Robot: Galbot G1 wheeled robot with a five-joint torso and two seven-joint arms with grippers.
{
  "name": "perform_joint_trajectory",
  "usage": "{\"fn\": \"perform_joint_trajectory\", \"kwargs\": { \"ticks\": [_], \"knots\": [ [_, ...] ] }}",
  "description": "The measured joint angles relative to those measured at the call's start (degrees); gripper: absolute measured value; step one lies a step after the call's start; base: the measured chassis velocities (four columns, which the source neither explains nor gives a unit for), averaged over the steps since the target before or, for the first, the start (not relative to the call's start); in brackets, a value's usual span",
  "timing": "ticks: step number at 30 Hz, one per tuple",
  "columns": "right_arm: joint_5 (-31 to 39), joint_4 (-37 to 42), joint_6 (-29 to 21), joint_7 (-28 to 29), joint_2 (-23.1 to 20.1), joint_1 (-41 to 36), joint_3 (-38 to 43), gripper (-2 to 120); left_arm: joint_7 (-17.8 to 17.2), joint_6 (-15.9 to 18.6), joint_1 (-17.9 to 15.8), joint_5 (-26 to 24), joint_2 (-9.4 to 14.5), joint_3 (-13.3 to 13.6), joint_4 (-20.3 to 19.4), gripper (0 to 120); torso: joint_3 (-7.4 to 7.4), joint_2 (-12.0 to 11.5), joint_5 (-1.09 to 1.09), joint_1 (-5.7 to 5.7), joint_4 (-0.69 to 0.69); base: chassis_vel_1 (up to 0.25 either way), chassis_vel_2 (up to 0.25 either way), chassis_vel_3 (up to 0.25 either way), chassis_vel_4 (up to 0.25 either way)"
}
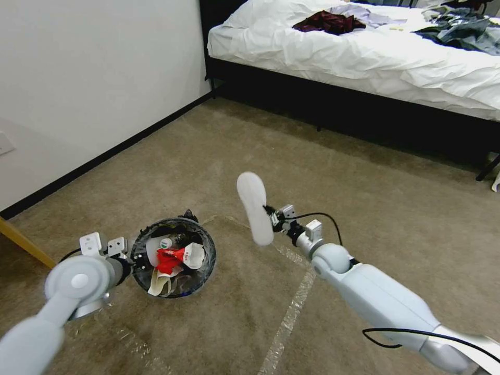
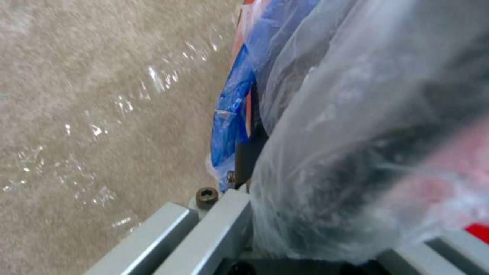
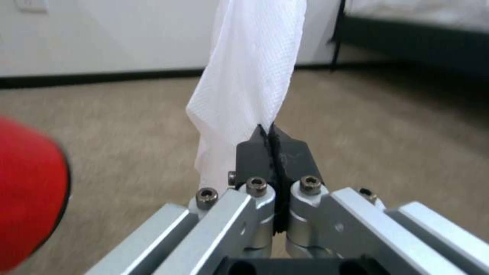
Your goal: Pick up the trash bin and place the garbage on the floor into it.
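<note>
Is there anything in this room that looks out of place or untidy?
Yes. Clothes lie scattered on the unmade bed. The right end effector holds a white slipper in the air, apart from the trash bin, which the left end effector grips at its rim.

The left gripper [image 1: 136, 259] grips the near-left rim of the bin [image 1: 205, 245], which holds white paper and a red wrapper [image 1: 171, 259]. To its right, the right gripper [image 1: 270, 216] pinches a white slipper [image 1: 254, 207], held nearly upright above the carpet [image 1: 364, 198]. Tape lines [image 1: 291, 307] cross the carpet below. A bed [image 1: 354, 57] stands behind.
</note>
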Motion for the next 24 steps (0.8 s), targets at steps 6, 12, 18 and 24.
{"fn": "perform_joint_trajectory", "kwargs": {
  "ticks": [6, 12, 18, 24],
  "knots": [
    [-4.63, 3.82, 4.78, -1.78, -0.65, -1.00, 2.79, 0, -1.15, 0.03, 1.11, -4.46, 1.24, 1.08, -2.47, 0, 0.00, 0.00, 0.00, 0.00, -0.03, 0.000, 0.000, 0.000, 0.000],
    [-8.98, 6.54, 9.87, -4.87, 1.86, -0.47, 2.55, 0, -2.63, 0.04, 1.93, -4.49, -0.22, 2.56, -4.15, 0, 0.00, 0.00, 0.00, 0.00, 0.01, 0.000, 0.000, 0.000, 0.000],
    [-9.80, 7.19, 12.66, -8.11, 4.28, 0.61, 1.93, 0, -2.87, 0.04, 2.75, -4.61, -0.27, 3.36, -4.98, 0, 0.00, 0.00, -0.01, 0.00, -0.01, 0.000, 0.000, 0.000, 0.000],
    [-10.77, 7.61, 14.94, -10.67, 7.16, 0.80, 0.70, 0, -3.09, 0.04, 3.28, -4.55, -0.85, 3.77, -5.33, 0, 0.00, 0.00, -0.01, 0.00, 0.00, 0.000, 0.000, 0.000, 0.000]
  ]
}}
